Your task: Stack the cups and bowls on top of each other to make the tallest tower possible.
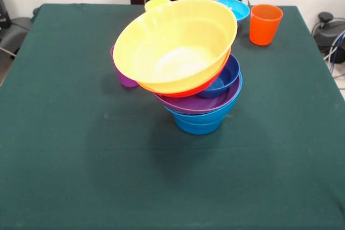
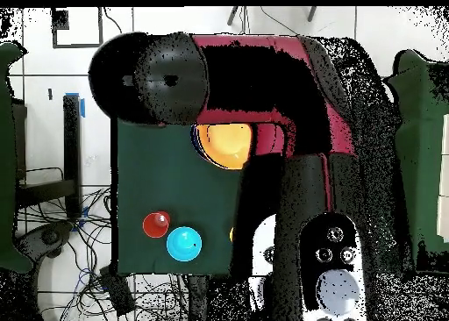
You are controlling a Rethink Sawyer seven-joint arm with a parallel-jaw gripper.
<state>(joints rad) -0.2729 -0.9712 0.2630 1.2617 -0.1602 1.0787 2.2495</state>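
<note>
Mid-blue bowls [image 1: 198, 120] at the tower's [image 1: 186, 68] foot, arm [image 2: 263, 81] overhead.
Upward come wide purple bowl [image 1: 188, 102], small dark blue bowl [image 1: 223, 79], orange bowl [image 1: 186, 90] and tilted large yellow bowl [image 1: 175, 44], the tilt probably from uneven nesting. Cyan bowl [image 1: 234, 8] and orange cup [image 1: 265, 23] stand apart, unstacked. Gripper itself is hidden, so its state and places relative to it cannot be told.

The red and black arm [image 2: 263, 81] bends across the overhead view above the table; its gripper is hidden.
</note>
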